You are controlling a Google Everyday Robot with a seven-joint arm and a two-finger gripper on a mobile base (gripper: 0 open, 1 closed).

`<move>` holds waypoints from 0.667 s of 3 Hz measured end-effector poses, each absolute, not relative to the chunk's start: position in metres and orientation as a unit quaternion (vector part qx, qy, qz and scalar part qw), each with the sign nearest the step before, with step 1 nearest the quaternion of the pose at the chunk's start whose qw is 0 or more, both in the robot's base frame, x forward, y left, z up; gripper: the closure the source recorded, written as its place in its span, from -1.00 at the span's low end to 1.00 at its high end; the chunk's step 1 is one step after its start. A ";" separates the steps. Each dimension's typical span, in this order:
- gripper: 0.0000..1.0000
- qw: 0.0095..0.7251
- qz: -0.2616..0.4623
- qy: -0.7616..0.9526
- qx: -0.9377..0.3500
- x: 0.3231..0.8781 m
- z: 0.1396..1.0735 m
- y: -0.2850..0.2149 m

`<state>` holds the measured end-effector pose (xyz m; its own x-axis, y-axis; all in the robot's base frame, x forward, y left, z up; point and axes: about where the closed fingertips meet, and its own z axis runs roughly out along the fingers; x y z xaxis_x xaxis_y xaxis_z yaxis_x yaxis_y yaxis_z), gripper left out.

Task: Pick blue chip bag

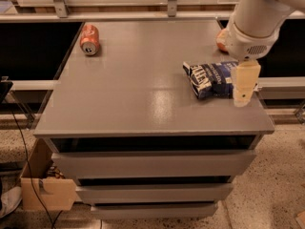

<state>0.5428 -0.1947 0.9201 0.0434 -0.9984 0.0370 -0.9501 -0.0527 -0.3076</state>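
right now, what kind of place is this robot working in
Likely a lab or office test area: a grey drawer cabinet serves as the table, a cardboard box sits on the speckled floor, and the hand hangs beside the blue chip bag.

Chip bag (212, 79) right on table (143, 104); pincer (244, 87) at its right end; can (89, 38) back-left; fruit (220, 41) behind bag.
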 end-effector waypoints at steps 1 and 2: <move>-1.00 0.083 -0.134 0.670 -0.725 0.564 0.910 -0.200; -1.00 0.068 -0.136 0.666 -0.731 0.580 0.894 -0.203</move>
<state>0.5802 -0.2032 0.8943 0.0770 -0.9913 0.1072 -0.9541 -0.1044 -0.2805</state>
